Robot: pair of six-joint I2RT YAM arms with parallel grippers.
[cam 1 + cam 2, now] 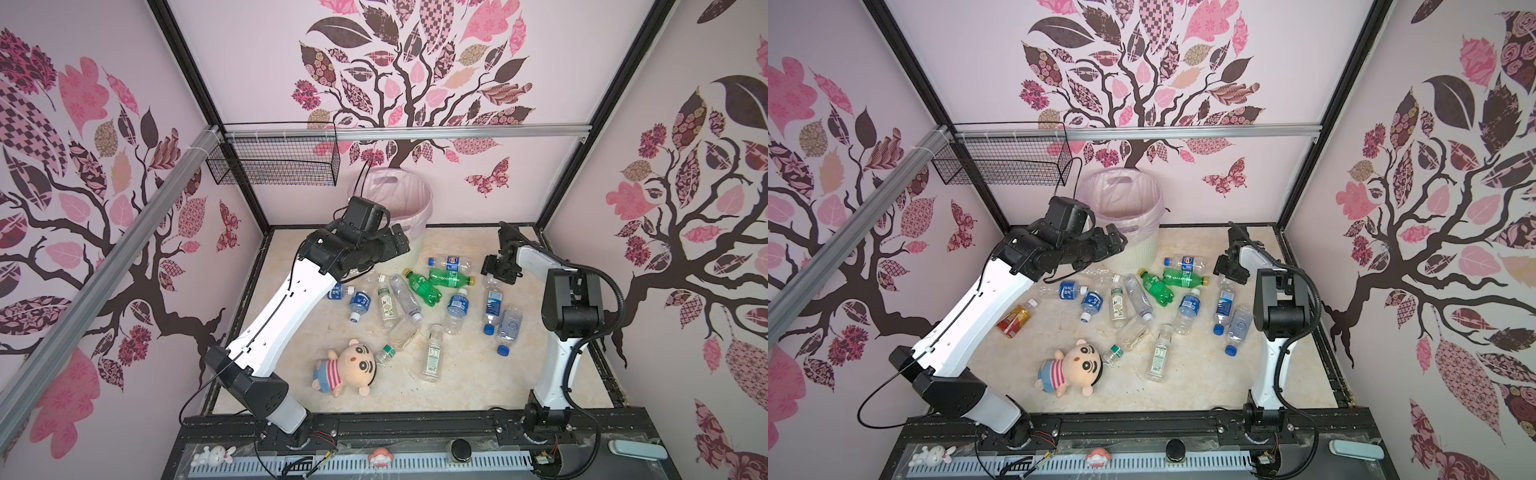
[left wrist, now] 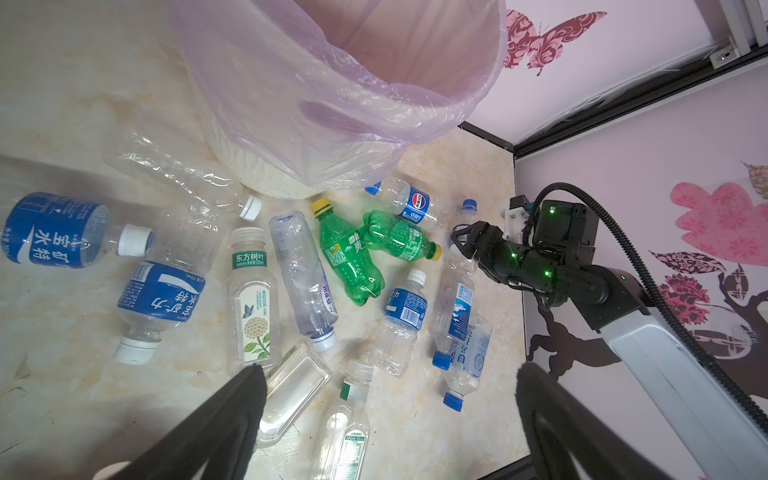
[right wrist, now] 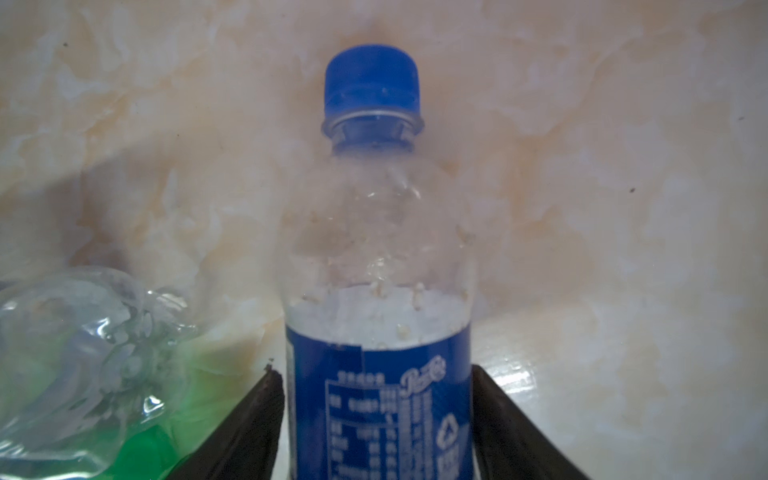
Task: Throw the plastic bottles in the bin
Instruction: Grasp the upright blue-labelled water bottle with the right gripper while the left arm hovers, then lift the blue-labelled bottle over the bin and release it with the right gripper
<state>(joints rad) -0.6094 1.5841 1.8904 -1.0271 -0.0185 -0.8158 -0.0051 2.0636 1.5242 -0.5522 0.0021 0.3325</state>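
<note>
Several plastic bottles lie scattered on the marble floor, among them two green ones. The bin, lined with a pale pink bag, stands at the back. My right gripper is down on the floor. Its pads press both sides of a clear bottle with a blue label and blue cap that lies flat. My left gripper hangs open and empty above the bottles, just in front of the bin.
A plush doll in a striped shirt lies near the front. A black wire basket hangs on the back rail at the left. An orange-labelled bottle lies beside the left arm. Walls close in on three sides.
</note>
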